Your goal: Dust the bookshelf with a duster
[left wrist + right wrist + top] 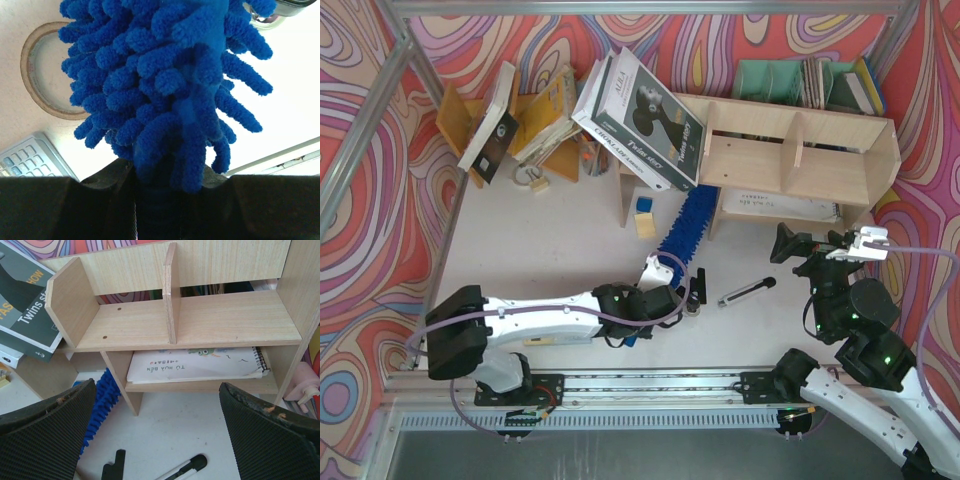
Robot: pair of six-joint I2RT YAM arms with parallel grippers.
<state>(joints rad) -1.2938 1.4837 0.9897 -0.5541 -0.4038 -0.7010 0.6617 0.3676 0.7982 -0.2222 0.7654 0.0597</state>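
Duster is gripped at the handle in left gripper jaws, right gripper jaws are spread wide and empty, and bookshelf is seemingly not yet wiped.

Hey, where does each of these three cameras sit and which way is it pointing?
Top external: above and behind, looking down on the table; left arm and right arm both show.
Left wrist: on the left arm, facing the duster close up; jaws shut on it along the bottom edge.
Right wrist: on the right arm, facing the bookshelf front; open jaws in the lower corners.
Shared: all three show the duster.
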